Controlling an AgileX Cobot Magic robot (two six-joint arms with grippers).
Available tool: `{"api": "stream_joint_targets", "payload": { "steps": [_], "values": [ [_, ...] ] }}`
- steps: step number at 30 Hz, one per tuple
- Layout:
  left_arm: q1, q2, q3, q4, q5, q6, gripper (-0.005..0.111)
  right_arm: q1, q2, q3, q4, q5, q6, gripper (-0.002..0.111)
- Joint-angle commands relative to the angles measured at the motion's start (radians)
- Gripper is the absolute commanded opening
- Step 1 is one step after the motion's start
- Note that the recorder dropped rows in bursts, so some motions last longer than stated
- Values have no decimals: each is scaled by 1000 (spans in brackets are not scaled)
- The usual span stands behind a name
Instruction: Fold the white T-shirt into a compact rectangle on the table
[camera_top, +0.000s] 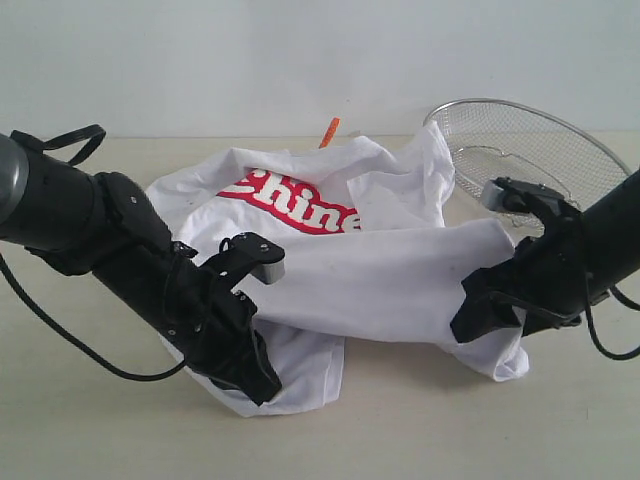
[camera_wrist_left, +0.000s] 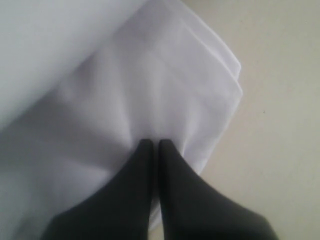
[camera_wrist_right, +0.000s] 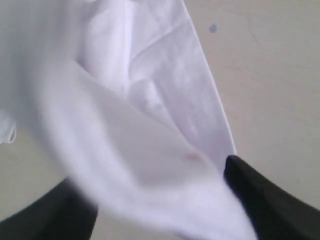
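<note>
The white T-shirt (camera_top: 400, 270) lies crumpled on the table (camera_top: 420, 430), with a fold across its middle and red lettering (camera_top: 290, 205) showing behind it. A thin orange stick sticks up at the back. My left gripper (camera_top: 258, 385) is at the shirt's near left corner. In the left wrist view, creases run out from the tips of my left gripper (camera_wrist_left: 152, 143), which is shut on the white cloth (camera_wrist_left: 165, 90). My right gripper (camera_top: 480, 322) is at the fold's right end. It (camera_wrist_right: 160, 200) stands open, with blurred cloth (camera_wrist_right: 150, 165) draped between its fingers.
A round silver wire-mesh basket (camera_top: 540, 140) stands tilted at the back right, just behind my right arm. Bare tabletop runs along the front edge and to the left. A light grey wall (camera_top: 200, 60) closes the back.
</note>
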Motion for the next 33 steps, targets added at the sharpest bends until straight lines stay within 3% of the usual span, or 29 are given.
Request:
{"api": "stream_joint_targets", "payload": {
  "steps": [1, 4, 9, 15, 23, 25, 28, 29, 33],
  "values": [
    [-2, -1, 0, 33, 20, -14, 4, 3, 54, -12, 31, 19, -32, 35],
    [-2, -1, 0, 85, 21, -42, 4, 3, 70, -53, 82, 142, -36, 1],
    [2, -1, 0, 204, 57, -122, 4, 3, 70, -140, 223, 491, -121, 0],
    [53, -61, 18, 246, 241, -123, 4, 11, -70, -153, 335, 491, -3, 0],
    [154, -267, 131, 436, 245, -399, 4, 11, -235, -151, -195, 491, 317, 0],
    [154, -300, 136, 390, 239, -363, 4, 11, -235, -151, -298, 455, 370, 0],
    [148, -331, 136, -12, 319, 39, 4, 11, -212, -151, -358, 377, 385, 0],
    [138, -331, 136, -69, 330, 84, 4, 11, -206, -151, -358, 363, 385, 0],
    [83, -312, 136, -38, 275, 42, 4, 11, -193, -151, -359, 353, 385, 6]
  ]
}}
